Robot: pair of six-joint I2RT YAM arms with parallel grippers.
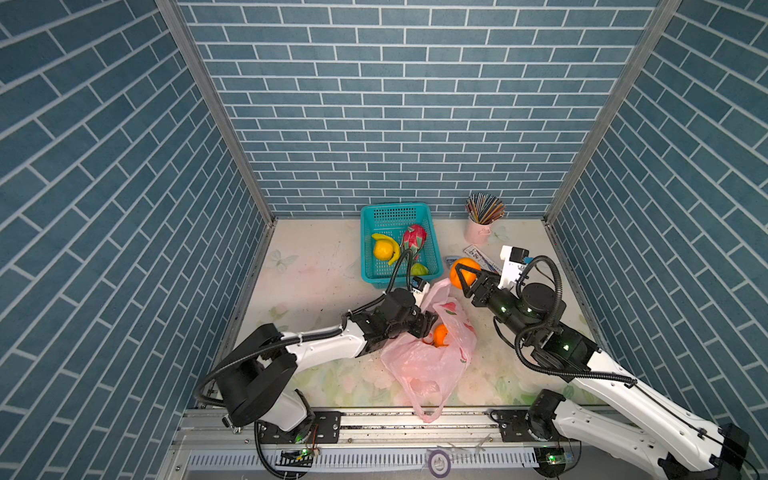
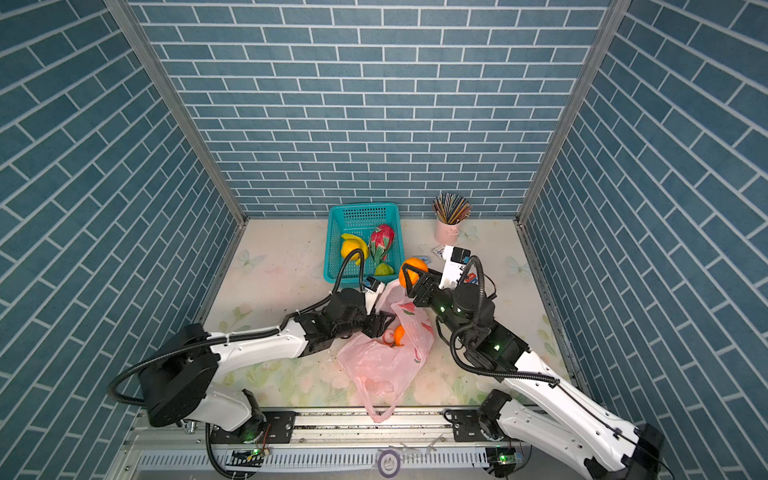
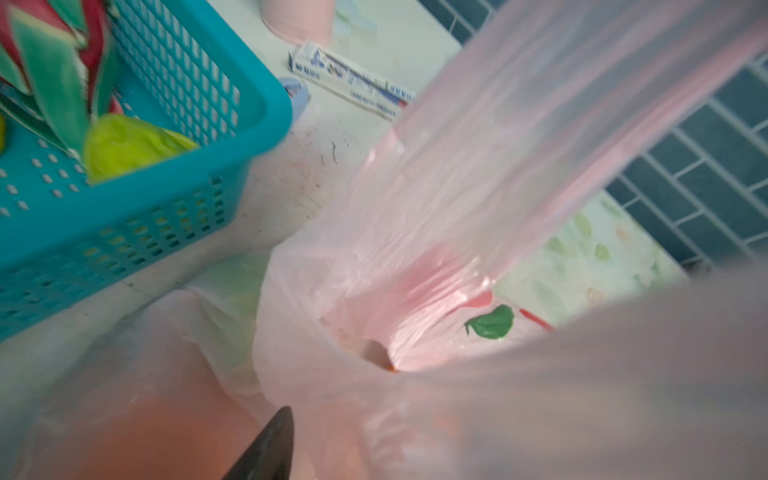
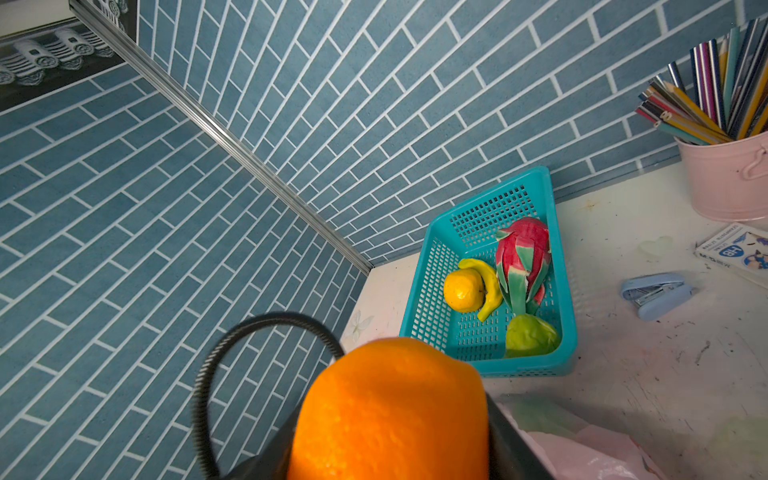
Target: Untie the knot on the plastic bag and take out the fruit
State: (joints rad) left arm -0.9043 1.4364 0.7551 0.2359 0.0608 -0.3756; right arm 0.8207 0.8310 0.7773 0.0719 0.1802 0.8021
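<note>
The plastic bag (image 1: 419, 361) lies slumped on the surface, mouth open, no knot showing, one orange (image 1: 441, 336) inside. The left gripper (image 1: 428, 325) sits at that mouth; its jaws are opening. The right gripper (image 1: 464, 276) grasps a second orange (image 4: 386, 415) aloft near the teal basket (image 1: 363, 245). Unloading is under way; next, likely carry it over the rim and release

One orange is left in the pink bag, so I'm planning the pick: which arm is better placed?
Left. The left gripper is at the plastic bag mouth, beside the bagged orange; the right gripper is shut on a second orange.
</note>
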